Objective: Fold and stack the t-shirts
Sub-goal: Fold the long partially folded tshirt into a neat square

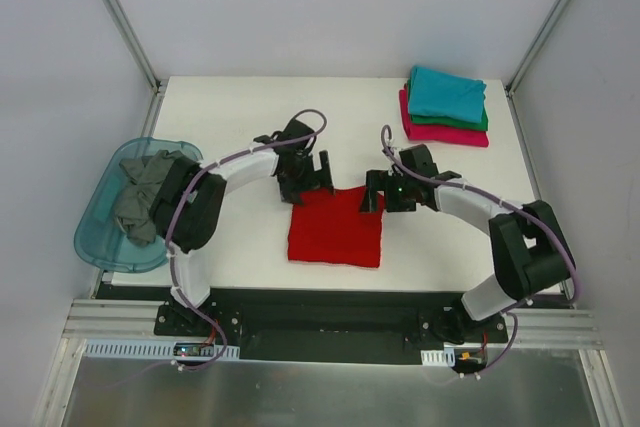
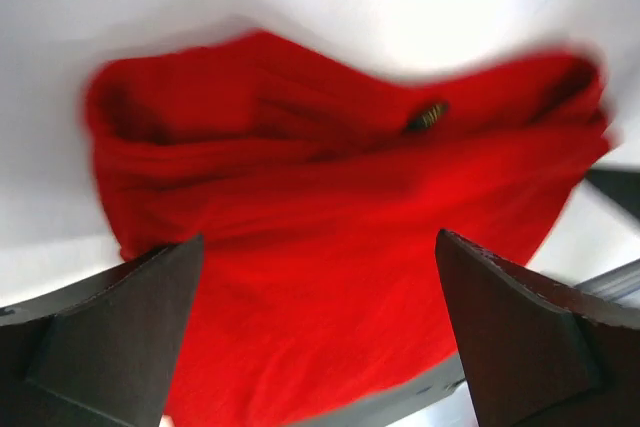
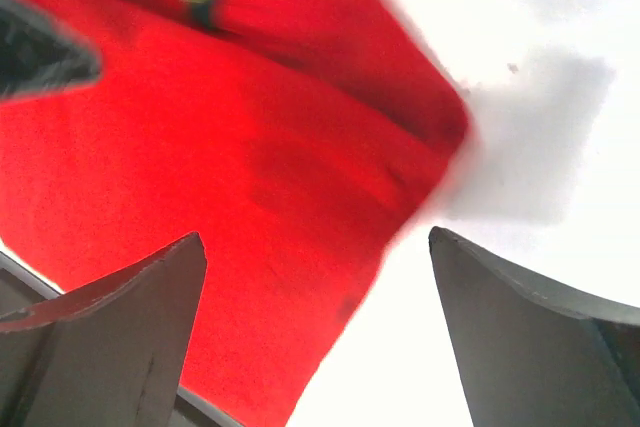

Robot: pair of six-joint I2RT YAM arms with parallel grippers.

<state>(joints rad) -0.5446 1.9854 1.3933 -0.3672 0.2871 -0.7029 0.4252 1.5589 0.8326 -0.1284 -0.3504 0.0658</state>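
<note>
Centre of the tabletop [image 1: 230,117]: red t-shirt [image 1: 335,229] lies folded into a rough square, flat on the white surface, between the two arms; its near edge runs close to the front of the tabletop
Left pincer [image 1: 309,187]: hovers at the far left corner of the red t-shirt; jaws spread wide, nothing between them; the left wrist view shows both dark fingers [image 2: 120,337] apart, with red cloth filling the gap below
Right pincer [image 1: 388,199]: at the far right corner of the same shirt; jaws wide apart too, gripping nothing; in the right wrist view, red cloth sits under one finger and bare white tabletop under the other
Contact: cannot tell whether any fingertip touches the cloth; both wrist views are blurred
Neck label [image 2: 427,116]: small dark tag, showing on the upper folds of the red cloth in the left wrist view
Far right corner: neat stack, well apart from the red shirt; teal t-shirt [image 1: 447,92] on top; a thin band of green t-shirt [image 1: 480,123] under it; magenta-pink t-shirt [image 1: 445,134] at the bottom, sticking out past the others
Left edge: translucent blue tub [image 1: 100,237] reaches out past the side of the tabletop; dark grey t-shirt [image 1: 145,197] lies crumpled inside it, unfolded, just beside the left arm's elbow
</note>
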